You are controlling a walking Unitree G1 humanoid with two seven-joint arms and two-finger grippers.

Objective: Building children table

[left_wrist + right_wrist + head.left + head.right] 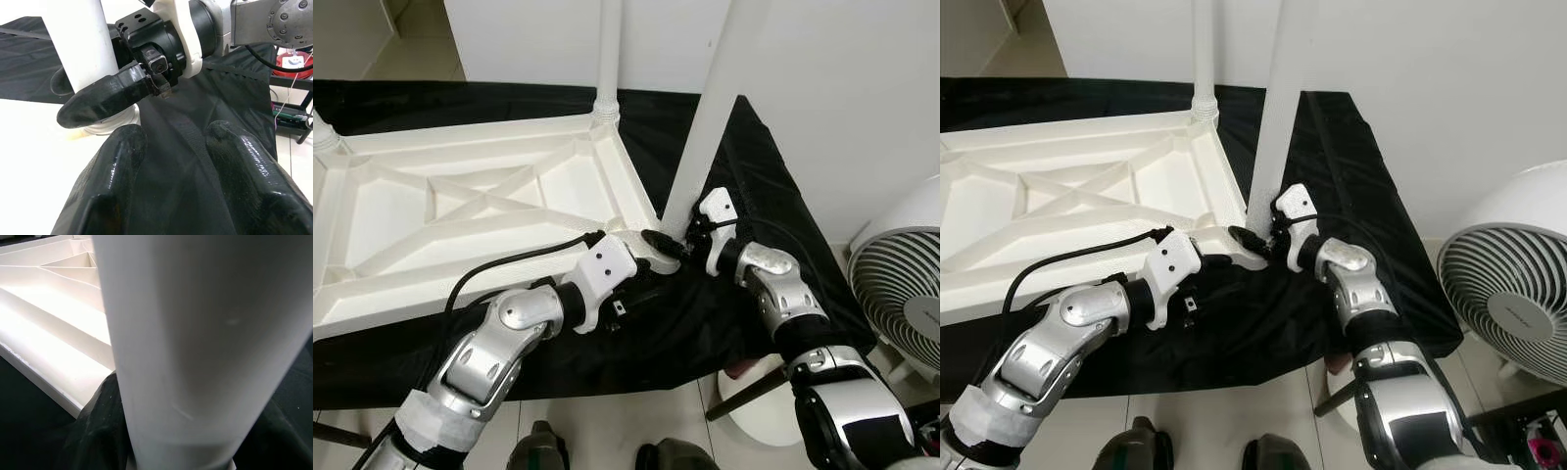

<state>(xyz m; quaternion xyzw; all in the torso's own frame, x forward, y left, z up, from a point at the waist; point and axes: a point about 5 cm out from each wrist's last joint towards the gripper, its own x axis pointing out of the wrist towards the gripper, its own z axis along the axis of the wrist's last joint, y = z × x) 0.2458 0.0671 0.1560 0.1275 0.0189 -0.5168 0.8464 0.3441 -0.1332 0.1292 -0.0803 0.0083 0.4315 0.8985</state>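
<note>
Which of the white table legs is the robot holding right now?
The near-corner leg, leaning at a tilt; the right gripper clasps its base. The far-corner leg stands straight and untouched.

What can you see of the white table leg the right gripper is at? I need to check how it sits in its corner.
The table leg is a smooth, round white tube, plastic by the look. It leans slightly, rising out of frame from the near right corner of the upturned white tabletop. The right gripper holds it near the base, a black finger wrapped against it. Whether it is fully seated cannot be told.
</note>
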